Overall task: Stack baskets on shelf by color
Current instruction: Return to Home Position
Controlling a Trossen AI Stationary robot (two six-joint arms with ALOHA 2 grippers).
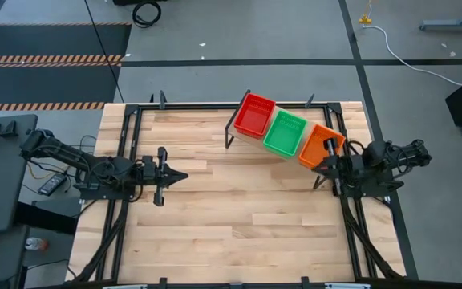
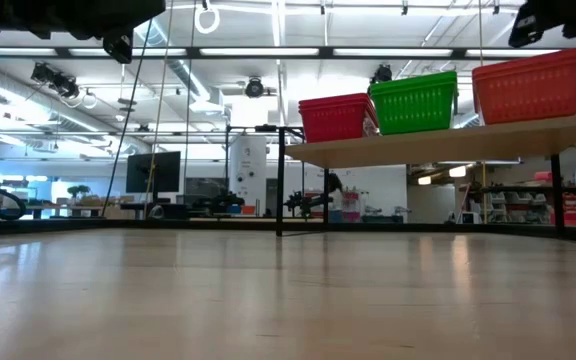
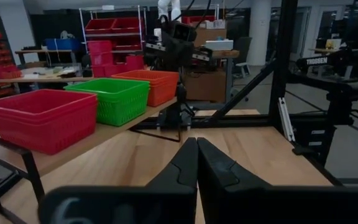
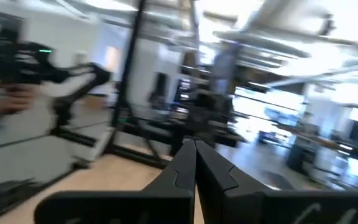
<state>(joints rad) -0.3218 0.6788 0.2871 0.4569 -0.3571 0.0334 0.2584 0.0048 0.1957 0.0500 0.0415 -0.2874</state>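
The shelf [image 2: 448, 140], a tilted wooden board on black legs, carries a red basket [image 1: 254, 115], a green basket [image 1: 285, 133] and an orange basket [image 1: 319, 144] side by side, each resting on its base. I cannot tell whether each is a single basket or a stack. My left gripper [image 1: 184, 177] hovers shut over the table's left part, pointing toward the shelf. My right gripper [image 1: 326, 165] is shut just beside the orange basket's near side, at the shelf's right end. In its own view the right gripper [image 4: 196, 144] holds nothing.
A black metal frame [image 1: 135, 144] runs around the table's edges. The bare wooden tabletop [image 1: 239, 225] stretches between the arms and toward the near edge. In the left wrist view the shelf's black leg [image 3: 36, 180] stands close by. Room furniture shows behind.
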